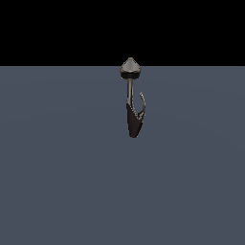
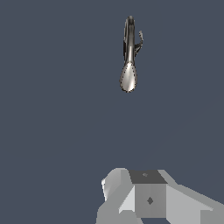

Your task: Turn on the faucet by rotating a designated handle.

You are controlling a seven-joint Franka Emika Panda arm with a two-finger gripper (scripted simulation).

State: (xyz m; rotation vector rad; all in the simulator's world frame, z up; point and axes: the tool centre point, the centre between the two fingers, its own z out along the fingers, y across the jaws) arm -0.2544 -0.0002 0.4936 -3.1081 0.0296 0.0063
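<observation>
The gripper (image 2: 151, 199) shows only in the wrist view, as a blocky pale-grey body with a darker square face bearing small diamond marks. Its fingertips are cut off by the picture's edge, so how far the jaws stand apart cannot be told, and nothing can be seen held in them. It is well apart from the faucet, with bare surface between the two.

The tabletop (image 1: 57, 182) is a flat slate-blue plane that fills the lower part of the exterior view up to a straight far edge, with black beyond it. No near or side edges or corners appear in either picture.

The faucet (image 1: 132, 103) stands alone near the middle of that far edge, its cap rising just past the edge line against the black. In the exterior view it has a grey cone-shaped cap on a black collar, a thin stem below that, and a dark tapered body narrowing to a point. In the wrist view (image 2: 128, 57) it appears as a slim dark stem ending in a bright rounded bulb.

The handle (image 1: 142, 104) is a thin curved grey prong on the exterior view's right of the stem, joined to the upper part of the body and hooking upward. The wrist view shows it (image 2: 139, 41) as a small hook beside the stem.
</observation>
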